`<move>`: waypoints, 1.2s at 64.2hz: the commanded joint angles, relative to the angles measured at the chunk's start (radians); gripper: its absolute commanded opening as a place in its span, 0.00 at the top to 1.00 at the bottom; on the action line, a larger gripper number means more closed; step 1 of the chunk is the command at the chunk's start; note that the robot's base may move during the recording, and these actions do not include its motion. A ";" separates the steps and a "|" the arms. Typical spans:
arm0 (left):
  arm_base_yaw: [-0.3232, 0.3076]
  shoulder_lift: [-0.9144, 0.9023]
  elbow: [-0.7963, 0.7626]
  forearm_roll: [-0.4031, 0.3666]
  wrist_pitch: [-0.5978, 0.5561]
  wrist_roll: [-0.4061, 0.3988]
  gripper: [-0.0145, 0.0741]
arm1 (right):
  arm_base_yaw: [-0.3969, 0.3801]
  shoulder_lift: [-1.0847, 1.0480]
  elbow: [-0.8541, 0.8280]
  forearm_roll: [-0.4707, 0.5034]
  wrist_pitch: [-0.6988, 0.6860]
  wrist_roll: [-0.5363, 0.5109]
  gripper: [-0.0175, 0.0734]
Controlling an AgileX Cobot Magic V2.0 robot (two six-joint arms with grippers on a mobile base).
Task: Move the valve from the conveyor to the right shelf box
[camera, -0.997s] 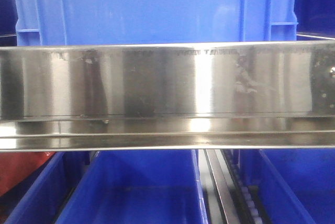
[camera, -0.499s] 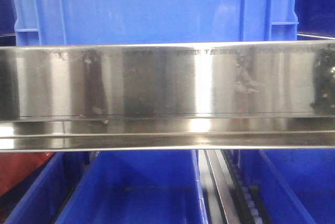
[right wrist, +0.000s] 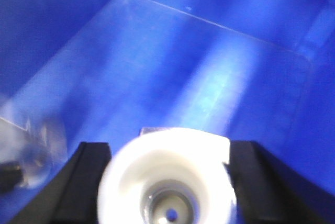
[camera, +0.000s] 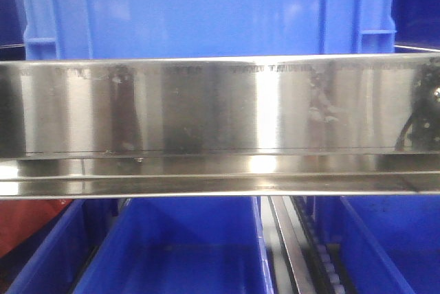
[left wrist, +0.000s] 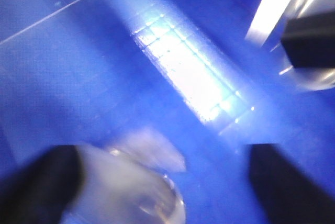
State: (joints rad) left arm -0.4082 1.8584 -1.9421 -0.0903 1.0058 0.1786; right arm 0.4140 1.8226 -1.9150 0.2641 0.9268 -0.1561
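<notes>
In the right wrist view my right gripper [right wrist: 170,182] is shut on the valve [right wrist: 167,174]. Its whitish round base faces the camera and a black finger presses on each side. It hangs over the blue floor of the shelf box [right wrist: 172,72]. In the left wrist view my left gripper [left wrist: 165,169] stands open, its dark fingers [left wrist: 44,185] far apart. A blurred silvery fitting [left wrist: 131,192] sits beside the left finger, above the box floor [left wrist: 104,77]. The conveyor is out of view.
The front view shows a blue crate [camera: 206,9] above a shiny steel shelf rail [camera: 206,122], blue boxes [camera: 179,253] below it, and a roller track [camera: 302,253] between them. A dark shape [camera: 425,112] shows at the rail's right end. A dark block with shiny metal [left wrist: 309,41] is at the left wrist view's top right.
The dark shape at the right end of the steel rail has grown and spread inward. The blue crate above sits slightly further right in the frame.
</notes>
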 commanded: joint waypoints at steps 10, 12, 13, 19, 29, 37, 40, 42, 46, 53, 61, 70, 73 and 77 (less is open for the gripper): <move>0.007 -0.042 -0.056 -0.004 0.044 -0.006 0.16 | -0.001 -0.064 -0.017 -0.001 -0.011 -0.003 0.21; 0.007 -0.053 -0.061 -0.004 0.050 -0.006 0.16 | -0.001 -0.078 -0.017 -0.001 -0.013 -0.003 0.22; 0.007 -0.060 -0.064 -0.001 0.050 -0.006 0.16 | -0.001 -0.084 -0.017 -0.001 -0.013 -0.003 0.23; 0.007 -0.111 -0.068 0.011 0.053 -0.006 0.19 | -0.001 -0.135 -0.017 -0.001 -0.013 -0.003 0.33; 0.007 -0.209 -0.068 0.043 0.059 -0.006 0.47 | -0.001 -0.233 -0.017 -0.003 -0.013 -0.003 0.62; 0.007 -0.289 -0.068 0.054 0.069 -0.006 0.80 | -0.001 -0.300 -0.017 -0.035 -0.006 -0.003 0.86; 0.007 -0.316 -0.068 0.068 0.075 -0.006 0.92 | -0.001 -0.326 -0.013 -0.048 0.001 -0.003 0.95; 0.007 -0.333 -0.068 0.090 0.084 -0.006 0.96 | -0.003 -0.346 -0.005 -0.058 0.003 0.000 0.99; 0.007 -0.360 -0.063 0.129 0.096 -0.038 0.96 | -0.003 -0.386 0.024 -0.090 -0.008 0.022 0.98; 0.007 -0.416 -0.023 0.251 0.104 -0.145 0.96 | -0.003 -0.469 0.112 -0.166 -0.052 0.051 0.98; 0.007 -0.517 0.117 0.282 0.021 -0.165 0.96 | -0.003 -0.580 0.260 -0.170 -0.117 0.051 0.98; 0.007 -0.675 0.363 0.285 -0.150 -0.216 0.96 | -0.003 -0.705 0.452 -0.170 -0.213 0.051 0.98; 0.007 -0.731 0.455 0.277 -0.211 -0.218 0.96 | -0.003 -0.754 0.526 -0.170 -0.256 0.051 0.98; 0.007 -0.805 0.575 0.267 -0.297 -0.221 0.96 | -0.003 -0.829 0.636 -0.170 -0.319 0.051 0.98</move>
State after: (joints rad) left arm -0.4068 1.1408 -1.4805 0.1883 0.8298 -0.0250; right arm 0.4140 1.0734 -1.3885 0.1053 0.7012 -0.1085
